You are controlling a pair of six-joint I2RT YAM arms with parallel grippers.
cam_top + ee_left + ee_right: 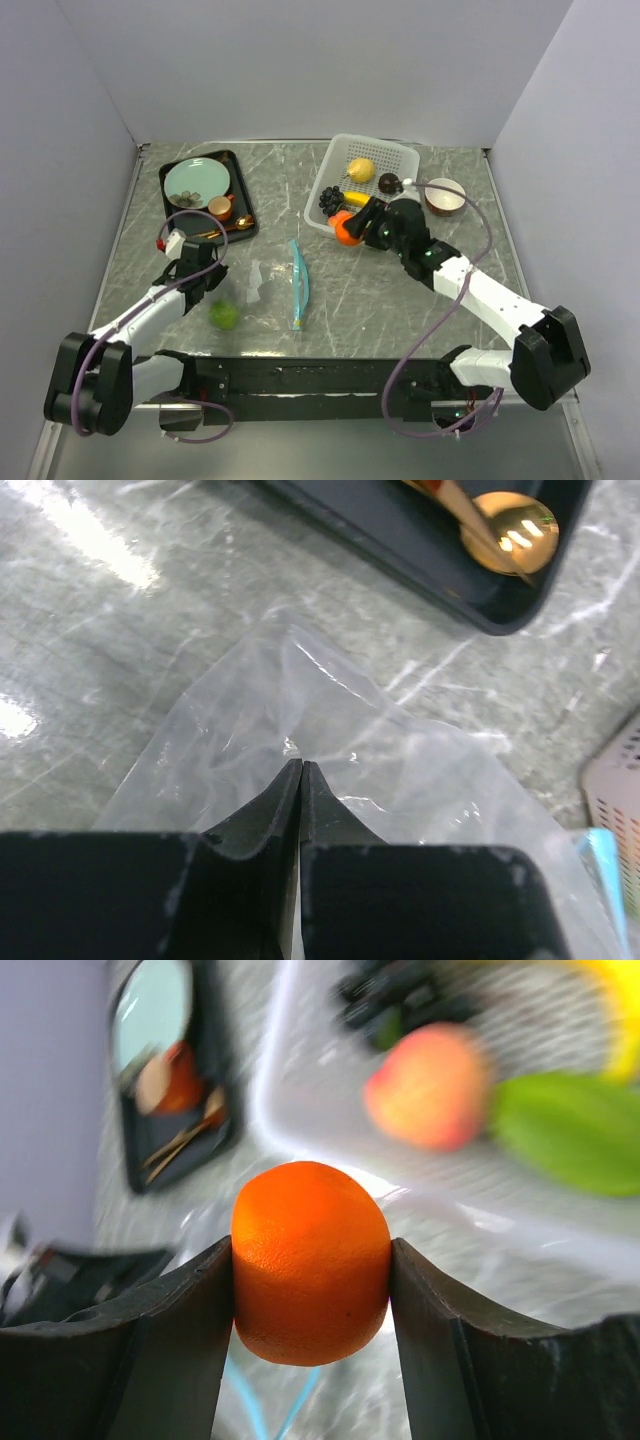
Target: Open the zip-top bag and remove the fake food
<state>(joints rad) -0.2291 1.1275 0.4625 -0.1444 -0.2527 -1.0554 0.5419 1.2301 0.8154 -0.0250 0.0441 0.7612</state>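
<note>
Top external: left fingers (pixel 255 825) pinch bag (pixel 250 720), right fingers (pixel 180 1320) clamp orange (pixel 310 1260) (basket (pixel 400 149) holds lemon (pixel 360 169)).

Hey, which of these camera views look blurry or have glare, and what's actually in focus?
Right wrist view: the round orange toy fruit is sharp, while the white perforated basket and pink toy peach behind it are blurred. Left wrist view: bright glare patches on the grey marble table, the gold spoon glints, and the clear plastic bag is in focus. Top external view: evenly lit, sharp.

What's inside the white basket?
Lemon, banana, black grapes, peach and a dark brown ball; the right gripper, holding an orange, hides the white basket's near corner.
</note>
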